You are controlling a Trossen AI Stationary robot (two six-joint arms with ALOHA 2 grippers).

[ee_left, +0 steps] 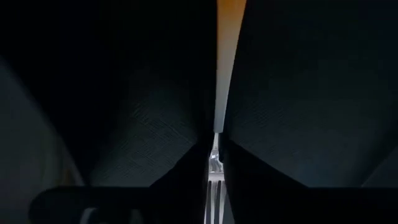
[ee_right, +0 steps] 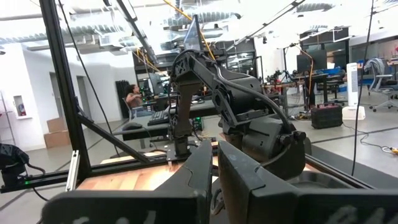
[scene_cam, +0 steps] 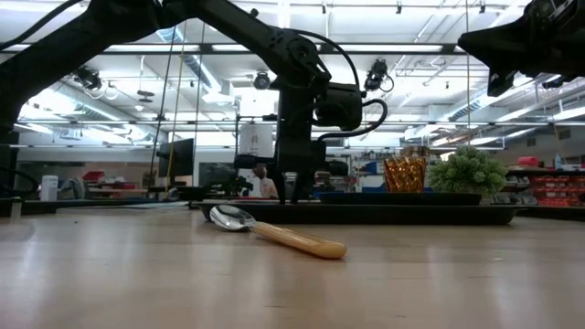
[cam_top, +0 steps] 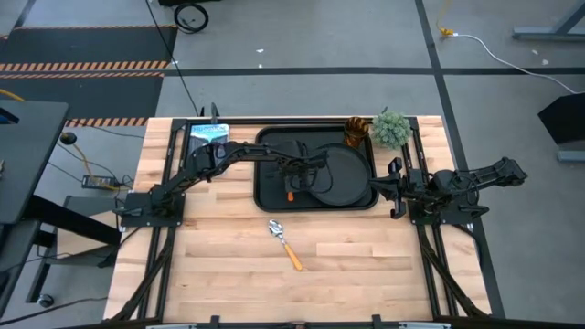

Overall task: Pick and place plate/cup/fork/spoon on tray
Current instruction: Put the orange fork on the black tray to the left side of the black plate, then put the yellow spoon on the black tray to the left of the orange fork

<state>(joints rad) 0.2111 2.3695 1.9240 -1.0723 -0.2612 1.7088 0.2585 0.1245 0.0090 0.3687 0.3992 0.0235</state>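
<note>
The black tray (cam_top: pixel 270 187) lies at the table's far middle. The round black plate (cam_top: pixel 352 178) lies in its right half. The amber cup (cam_top: pixel 356 131) stands at the tray's far right corner. My left gripper (cam_top: pixel 294 178) is down in the tray, left of the plate, shut on the fork (cam_top: pixel 291 193). The fork's red-orange handle (ee_left: pixel 227 56) and silver tines (ee_left: pixel 214 199) show between the fingers. The spoon (cam_top: pixel 285 242) lies on the table in front of the tray. My right gripper (cam_top: pixel 395 187) is shut and empty, right of the tray. My left gripper pinches the fork between its two fingers at the neck (ee_left: pixel 216 134), where the handle meets the tines. The fingers come from above, pointing down, and lie across the fork. The handle end (cam_top: pixel 291 194) shows on the tray floor beside the fingers; I cannot tell whether the fork is lifted.
A small green plant (cam_top: pixel 391 128) stands right of the cup, beside the tray's far right corner. A blue-white card (cam_top: pixel 208 134) lies left of the tray at the far edge. Bare wood extends around the spoon toward the near edge.
</note>
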